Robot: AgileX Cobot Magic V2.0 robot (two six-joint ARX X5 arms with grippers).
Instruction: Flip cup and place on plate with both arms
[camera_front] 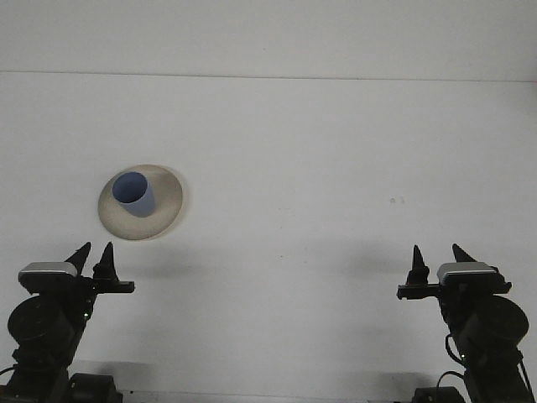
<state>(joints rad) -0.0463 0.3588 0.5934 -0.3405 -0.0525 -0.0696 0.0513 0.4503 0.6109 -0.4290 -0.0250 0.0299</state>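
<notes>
Cup (134, 194): blue, upright, mouth up, standing on beige plate (168, 210) at left of white tabletop (319, 168). Left gripper (92, 257) and right gripper (437, 262): near bottom corners, well apart from plate, fingers spread, holding nothing.

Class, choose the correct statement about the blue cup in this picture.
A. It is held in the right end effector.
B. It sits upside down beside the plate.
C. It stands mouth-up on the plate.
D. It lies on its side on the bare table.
C: the blue cup stands with its open mouth upward on the plate, and neither end effector touches it.
</notes>
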